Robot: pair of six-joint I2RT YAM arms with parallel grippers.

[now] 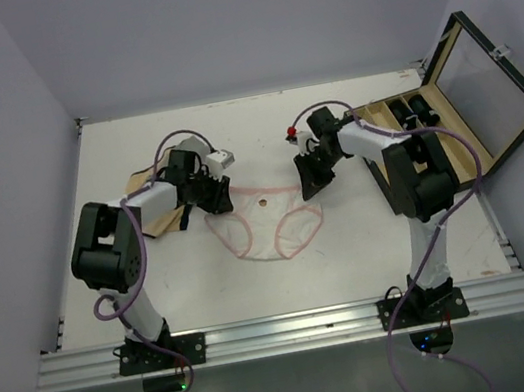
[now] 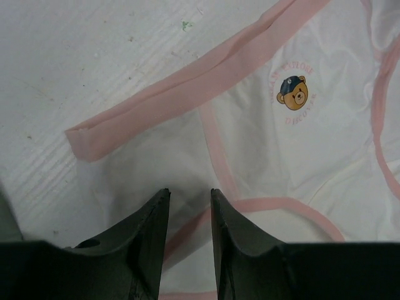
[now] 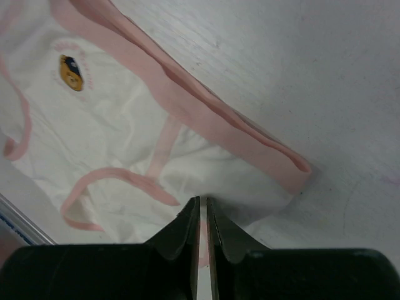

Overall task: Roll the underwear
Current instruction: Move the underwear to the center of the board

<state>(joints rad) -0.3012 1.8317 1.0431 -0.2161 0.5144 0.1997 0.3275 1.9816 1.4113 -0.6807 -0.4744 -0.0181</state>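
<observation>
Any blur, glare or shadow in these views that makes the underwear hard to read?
Top external: even light, no glare, but the pale underwear barely separates from the white table; only its trim reads. Left wrist: fabric and bear print sharp; the dark fingers near the lens are soft. Right wrist: fabric slightly soft, a faint shadow under the folded waistband.

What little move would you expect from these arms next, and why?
Probably the left gripper opens at the thin white pink-trimmed underwear: its jaws stand only part open over the fabric's side, while the right gripper looks nearly shut at the other side.
</observation>
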